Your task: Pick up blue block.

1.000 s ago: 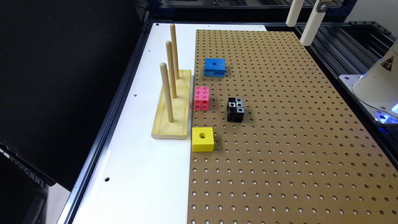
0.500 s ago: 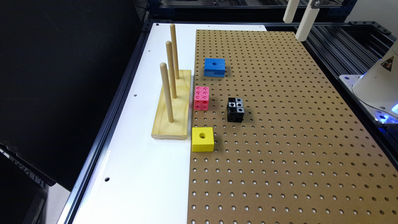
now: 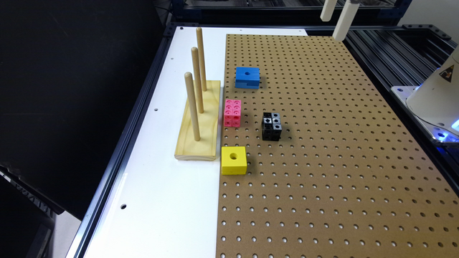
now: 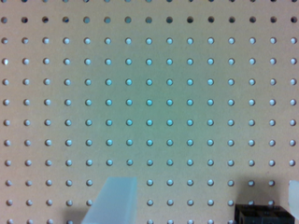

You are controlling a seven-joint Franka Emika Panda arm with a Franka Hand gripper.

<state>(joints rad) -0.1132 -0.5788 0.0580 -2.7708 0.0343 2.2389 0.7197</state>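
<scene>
I count one blue block, one yellow block, one pink studded cluster, one black cube cluster and one wooden stand carrying three upright pegs. The blue block sits on the pegboard near its edge on the exterior view's left, at the far end of the row of pieces, hole up and notched side facing the camera, touching nothing. The pink cluster lies between it and the yellow block along that same edge, each apart from the others; the black cluster stands a little further onto the board. The stand rests on the white bench just beside the pegboard's edge. In the exterior view my gripper hangs high at the far corner on the exterior view's right, well apart from the blue block. The wrist view looks down on bare pegboard holes, with the black cluster at the frame's edge and my pale fingers standing wide apart, released, holding nothing.
</scene>
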